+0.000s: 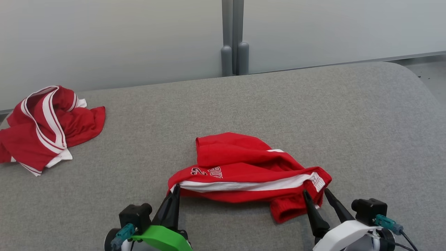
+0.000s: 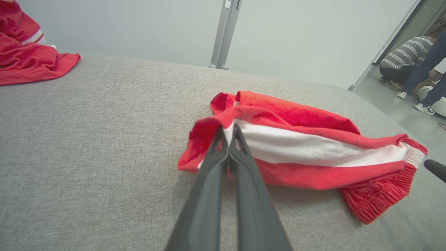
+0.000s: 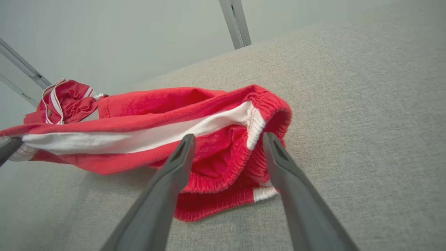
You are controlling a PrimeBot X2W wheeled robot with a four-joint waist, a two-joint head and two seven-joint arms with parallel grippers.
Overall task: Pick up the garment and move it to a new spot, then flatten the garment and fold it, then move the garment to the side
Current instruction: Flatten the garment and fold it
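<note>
Little done so far, to judge from the cloth. Spread wide ahead of both grippers, a grey padded table (image 1: 278, 104), with bare room for flattening. Just beyond the fingertips and touching them, the garment (image 1: 240, 167): red shorts with a white side stripe, lying bunched and creased, neither flat nor folded. Seems to sit at a working spot directly in front of the robot, though not possible to confirm as the new spot; flattening, folding and the move to the side all left to do. Far off to the left of the left gripper, well apart, a second red garment (image 1: 45, 125) in a heap, not touched.

Left gripper (image 1: 177, 189) low over the table, reaching forward, fingers pressed together on the near left corner of the garment, at the end of the white stripe. Seen along that gripper's own fingers, cloth pinched between the fingertips (image 2: 217, 146) and seemingly raised a little there. Right gripper (image 1: 315, 192) equally low and forward at the other end, jaws spread wide, gripping nothing; elastic waistband (image 3: 256, 122) just ahead, between the two fingers (image 3: 181, 157). Probably in the middle of taking both ends, in order to pull the garment flat. Calls next for closing the right fingers on the waistband before any stretch.
</note>
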